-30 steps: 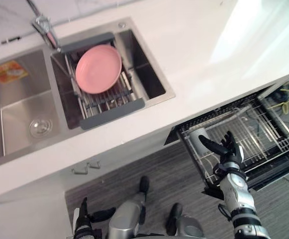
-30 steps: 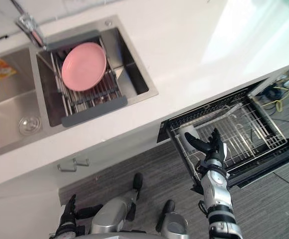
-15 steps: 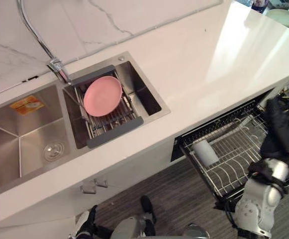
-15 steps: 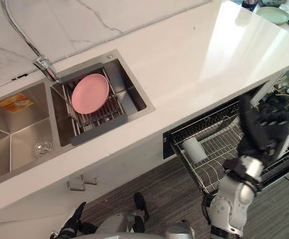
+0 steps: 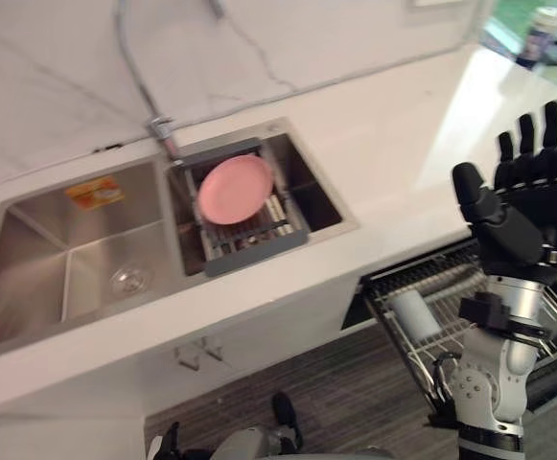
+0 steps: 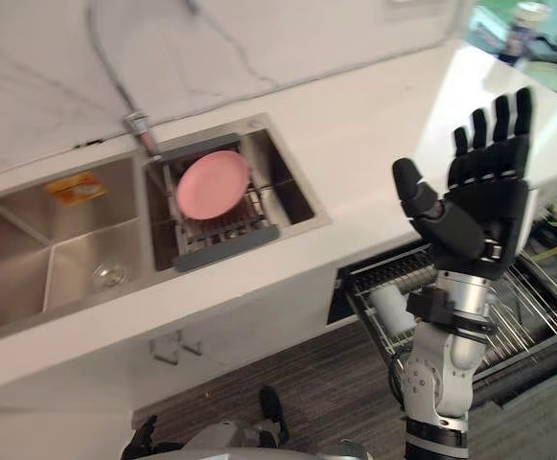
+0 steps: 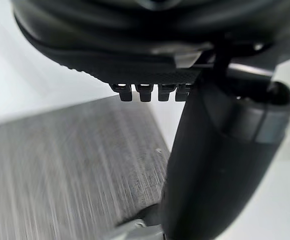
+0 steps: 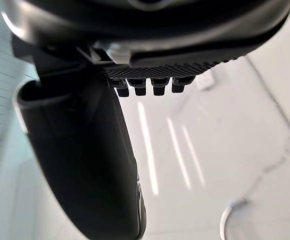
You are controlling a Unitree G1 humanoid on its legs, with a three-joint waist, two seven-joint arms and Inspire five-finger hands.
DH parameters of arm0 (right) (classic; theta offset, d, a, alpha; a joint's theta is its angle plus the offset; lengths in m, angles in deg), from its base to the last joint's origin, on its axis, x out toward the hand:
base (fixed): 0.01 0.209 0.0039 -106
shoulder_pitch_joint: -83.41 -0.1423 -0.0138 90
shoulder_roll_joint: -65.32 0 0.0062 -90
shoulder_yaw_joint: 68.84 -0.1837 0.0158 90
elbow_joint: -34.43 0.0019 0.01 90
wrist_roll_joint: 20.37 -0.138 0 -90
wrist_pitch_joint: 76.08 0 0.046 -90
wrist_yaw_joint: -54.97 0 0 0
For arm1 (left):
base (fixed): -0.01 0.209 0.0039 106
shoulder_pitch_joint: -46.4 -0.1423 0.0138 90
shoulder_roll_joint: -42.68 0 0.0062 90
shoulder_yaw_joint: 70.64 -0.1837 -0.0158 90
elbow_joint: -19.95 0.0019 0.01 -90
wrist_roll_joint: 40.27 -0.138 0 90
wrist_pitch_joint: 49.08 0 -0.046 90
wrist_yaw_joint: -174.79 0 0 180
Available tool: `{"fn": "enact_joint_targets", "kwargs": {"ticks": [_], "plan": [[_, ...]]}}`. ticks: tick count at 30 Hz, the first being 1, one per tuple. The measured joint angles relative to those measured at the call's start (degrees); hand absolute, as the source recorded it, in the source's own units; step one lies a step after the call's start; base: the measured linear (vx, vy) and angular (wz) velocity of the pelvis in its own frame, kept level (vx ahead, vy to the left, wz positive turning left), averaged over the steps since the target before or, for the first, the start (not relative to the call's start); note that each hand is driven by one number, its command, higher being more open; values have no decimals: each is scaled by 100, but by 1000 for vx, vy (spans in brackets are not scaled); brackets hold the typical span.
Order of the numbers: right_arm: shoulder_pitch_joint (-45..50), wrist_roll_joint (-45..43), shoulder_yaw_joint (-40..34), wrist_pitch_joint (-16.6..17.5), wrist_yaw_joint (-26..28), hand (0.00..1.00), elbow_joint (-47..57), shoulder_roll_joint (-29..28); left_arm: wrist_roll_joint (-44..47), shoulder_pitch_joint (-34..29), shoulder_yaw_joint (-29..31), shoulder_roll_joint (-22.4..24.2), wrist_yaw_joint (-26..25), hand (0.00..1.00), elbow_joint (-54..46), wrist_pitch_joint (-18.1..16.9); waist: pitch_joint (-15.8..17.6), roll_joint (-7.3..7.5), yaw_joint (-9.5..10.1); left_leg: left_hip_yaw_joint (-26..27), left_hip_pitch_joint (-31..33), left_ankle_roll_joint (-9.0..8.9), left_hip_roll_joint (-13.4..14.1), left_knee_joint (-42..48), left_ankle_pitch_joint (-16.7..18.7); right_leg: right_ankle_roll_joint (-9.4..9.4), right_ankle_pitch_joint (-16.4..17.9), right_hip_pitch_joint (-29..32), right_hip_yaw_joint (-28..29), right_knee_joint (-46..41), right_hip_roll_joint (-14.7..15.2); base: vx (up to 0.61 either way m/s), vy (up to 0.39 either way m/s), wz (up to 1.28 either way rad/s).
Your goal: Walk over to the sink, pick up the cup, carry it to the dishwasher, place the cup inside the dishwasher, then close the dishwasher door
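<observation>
White stone countertop (image 5: 393, 163) runs along a marble-look wall, with a double stainless-steel sink (image 5: 67, 259) sunk into it. A curved steel faucet (image 5: 158, 126) rises at the sink's back edge, between the two basins. The sink's right basin holds a wire drying rack with grey end bars (image 5: 254, 251), and a round pink plate (image 5: 235, 189) leans in it. The sink's left basin has a round drain (image 5: 129, 280) in its floor and an orange sticker (image 5: 94, 192) on its back slope. Below the sink, two small metal handles sit on the white cabinet front, above grey wood-grain floor (image 5: 336, 393).

To the right of the sink and below counter level, a dishwasher's wire rack (image 6: 537, 307) is pulled out. The white cylindrical cup (image 5: 414, 312) lies on its side at the rack's end nearest the sink; neither hand touches it.

The right hand (image 5: 527, 216) stands upright to the right of the sink, palm facing away from the head camera. Its fingers are straight and spread, its thumb points out toward the sink side, and it is empty. The left hand (image 5: 163, 447) hangs low near the floor, below the sink. In its wrist view the fingers look relaxed and hold nothing, with floor and white cabinet surfaces beyond them.
</observation>
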State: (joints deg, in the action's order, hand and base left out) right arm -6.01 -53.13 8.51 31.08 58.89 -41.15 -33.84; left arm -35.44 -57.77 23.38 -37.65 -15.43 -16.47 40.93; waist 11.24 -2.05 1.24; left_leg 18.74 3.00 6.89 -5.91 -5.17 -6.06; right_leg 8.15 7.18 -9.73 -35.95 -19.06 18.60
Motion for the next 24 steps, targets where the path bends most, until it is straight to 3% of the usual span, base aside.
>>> {"fn": "enact_joint_targets", "kwargs": {"ticks": [1,2,3,4,6,7,8,9,10,11,12,18,24], "plan": [[5,33,15,-83,-27,100,-48,-1,42,2,65,8,4,100,47,17,-6,-8,11,-138,-3,24,13,5,17,-198,-64,117,125,-331,24,82,38,103],[37,39,33,-205,-64,100,-144,-6,92,-29,136,-25,2,100,65,70,-8,61,16,-429,-25,39,21,33,27,-750,-237,477,685,-1124,34,71,14,88],[71,40,33,-245,-69,100,-200,-15,92,-39,164,-66,2,100,72,93,-10,118,9,-615,-38,42,22,38,27,-729,-119,672,1086,-1422,-51,101,2,171],[305,38,26,-370,-92,100,-243,-35,88,-22,315,-179,48,100,92,181,-59,254,-81,-1191,-54,61,44,40,41,-541,354,940,1927,-1589,-637,99,-27,161],[478,36,22,-412,-86,100,-241,-36,87,37,365,-209,92,100,148,243,-86,297,-93,-1379,-122,122,51,40,105,-440,523,1071,2260,-1455,-959,108,-42,150],[669,26,21,-515,-22,100,-248,-102,86,134,469,-195,199,100,331,287,-136,391,-100,-1280,-206,-252,35,183,515,-303,579,1189,2698,-1090,-1229,130,-25,128],[724,18,12,-539,17,100,-256,-201,90,153,575,-198,214,100,357,291,-162,603,-112,-1145,-38,-173,11,674,626,-265,548,1268,2809,-939,-1098,161,-36,121],[740,11,-20,-541,44,100,-232,-279,91,142,694,-212,216,100,332,277,-210,599,-141,-1206,160,212,100,1238,569,-169,509,1307,2797,-872,-1019,190,-65,57],[709,-42,-30,-548,131,100,-306,-363,96,117,755,-243,230,100,342,308,-206,684,-61,-1224,93,252,-44,1357,831,-66,469,1317,2896,-718,-877,225,-79,44],[719,-128,-23,-588,245,100,-451,-356,91,35,793,-272,228,100,303,329,-288,775,-38,-1298,-106,251,-136,1276,835,-79,441,1219,2919,-392,-812,220,-65,29],[721,-153,-24,-605,281,100,-484,-352,87,-31,794,-268,228,100,270,305,-317,705,-33,-1353,-238,236,-132,1151,842,-85,435,1177,2893,-139,-894,145,-19,20],[728,-185,-36,-563,229,100,-481,-345,-299,-47,707,-189,200,100,243,191,-459,659,-55,-1292,-467,224,-126,731,707,-184,108,951,2902,871,-1151,91,-6,-13],[716,-88,-40,-563,-177,100,-481,-325,-307,73,636,-121,212,100,101,181,-468,506,-59,-1172,-560,203,-210,649,689,-226,-113,613,2928,1149,-1166,29,-35,-10]]}}
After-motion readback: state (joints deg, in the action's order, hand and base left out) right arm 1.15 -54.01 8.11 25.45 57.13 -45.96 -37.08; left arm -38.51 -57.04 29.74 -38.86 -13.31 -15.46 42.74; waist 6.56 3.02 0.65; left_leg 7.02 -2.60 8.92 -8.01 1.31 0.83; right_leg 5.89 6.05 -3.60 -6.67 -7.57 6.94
